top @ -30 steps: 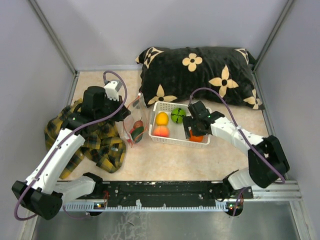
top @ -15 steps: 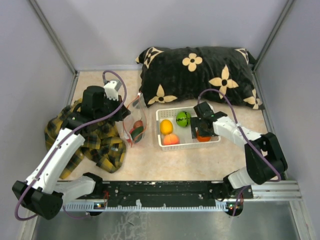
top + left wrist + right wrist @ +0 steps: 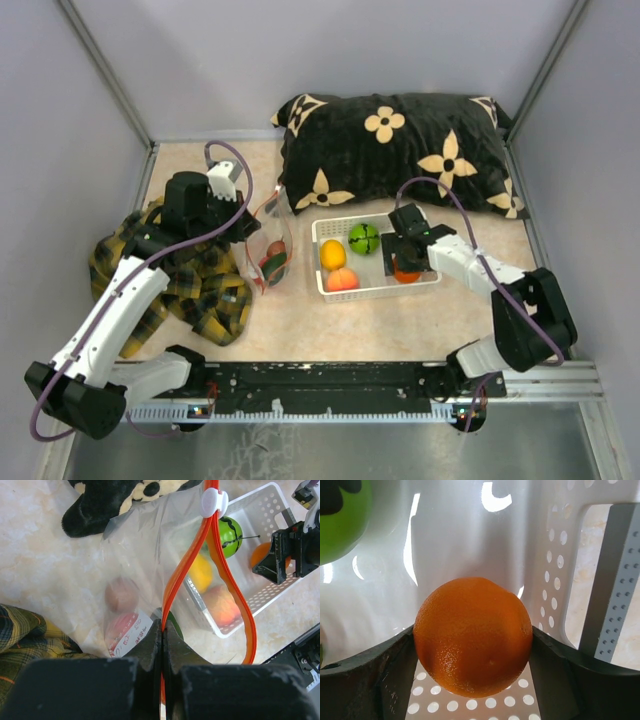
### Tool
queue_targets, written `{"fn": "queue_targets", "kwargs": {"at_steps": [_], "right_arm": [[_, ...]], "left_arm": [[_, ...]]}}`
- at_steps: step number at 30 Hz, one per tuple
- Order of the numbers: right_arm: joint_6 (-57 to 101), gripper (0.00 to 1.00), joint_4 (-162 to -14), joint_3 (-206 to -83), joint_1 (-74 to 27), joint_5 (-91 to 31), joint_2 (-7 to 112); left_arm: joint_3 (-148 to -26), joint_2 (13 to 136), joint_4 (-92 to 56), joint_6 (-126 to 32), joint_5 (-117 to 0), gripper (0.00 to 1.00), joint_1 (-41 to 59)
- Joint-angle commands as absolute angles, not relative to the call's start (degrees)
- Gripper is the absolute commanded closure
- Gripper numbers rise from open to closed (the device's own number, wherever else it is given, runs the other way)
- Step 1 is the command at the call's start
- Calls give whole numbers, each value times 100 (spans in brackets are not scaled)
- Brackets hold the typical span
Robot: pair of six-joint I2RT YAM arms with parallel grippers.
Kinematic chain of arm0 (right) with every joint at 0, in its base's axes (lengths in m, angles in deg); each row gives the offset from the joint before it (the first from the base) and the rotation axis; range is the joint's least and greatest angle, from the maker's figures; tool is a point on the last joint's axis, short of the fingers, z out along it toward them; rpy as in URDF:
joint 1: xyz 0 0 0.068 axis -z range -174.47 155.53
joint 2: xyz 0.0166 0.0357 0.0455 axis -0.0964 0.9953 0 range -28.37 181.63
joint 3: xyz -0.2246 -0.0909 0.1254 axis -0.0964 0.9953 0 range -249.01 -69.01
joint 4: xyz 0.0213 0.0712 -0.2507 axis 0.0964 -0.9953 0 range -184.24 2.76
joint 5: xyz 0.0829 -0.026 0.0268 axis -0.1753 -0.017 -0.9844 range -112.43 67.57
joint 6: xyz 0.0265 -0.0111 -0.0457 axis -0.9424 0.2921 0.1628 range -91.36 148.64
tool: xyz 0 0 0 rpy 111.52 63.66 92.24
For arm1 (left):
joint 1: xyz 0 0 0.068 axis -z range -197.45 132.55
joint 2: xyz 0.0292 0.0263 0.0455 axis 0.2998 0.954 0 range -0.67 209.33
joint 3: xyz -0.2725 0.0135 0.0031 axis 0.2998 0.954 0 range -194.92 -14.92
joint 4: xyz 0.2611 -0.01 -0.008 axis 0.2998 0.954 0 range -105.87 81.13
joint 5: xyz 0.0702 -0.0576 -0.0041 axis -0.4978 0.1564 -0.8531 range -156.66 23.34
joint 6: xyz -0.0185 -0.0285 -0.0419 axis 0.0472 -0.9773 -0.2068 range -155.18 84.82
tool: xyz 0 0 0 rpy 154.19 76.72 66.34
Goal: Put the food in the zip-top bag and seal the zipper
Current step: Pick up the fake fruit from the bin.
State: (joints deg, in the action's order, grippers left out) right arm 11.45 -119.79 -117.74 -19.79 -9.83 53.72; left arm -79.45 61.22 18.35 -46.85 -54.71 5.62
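Orange fruit [image 3: 472, 636] flanked by right pincer [image 3: 473, 630] — left pincer [image 3: 162, 626] pinching zipper [image 3: 174, 587]

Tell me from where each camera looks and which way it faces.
Top external: above and behind the bases, facing down on the table; both arms show.
Left wrist: on the left arm, facing along its shut left claw to the zipper it pinches.
Right wrist: low over the basket, facing the orange fruit in the right claw.
Shared: both wrist views show the orange fruit and basket.
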Motion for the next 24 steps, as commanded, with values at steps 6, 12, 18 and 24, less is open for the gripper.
{"fn": "queue_targets", "kwargs": {"at_steps": [6, 12, 18, 24], "right_arm": [[1203, 41, -11992, -11862, -1934, -1032, 4639], [1282, 44, -12157, -12148, -2071, -1038, 4229], [1309, 44, -12043, -12360, -2677, -618, 3787], [1465, 44, -11761, -12784, -3239, -569, 3601]], "left_arm": [[-7888, 6072, 1631, -4635, -5302, 100, 492], [-7868, 6048, 1626, -4651, -5201, 100, 456], [-7864, 6050, 1595, -4661, -5139, 100, 447], [-7847, 6047, 1595, -4659, -5123, 100, 448]]}}
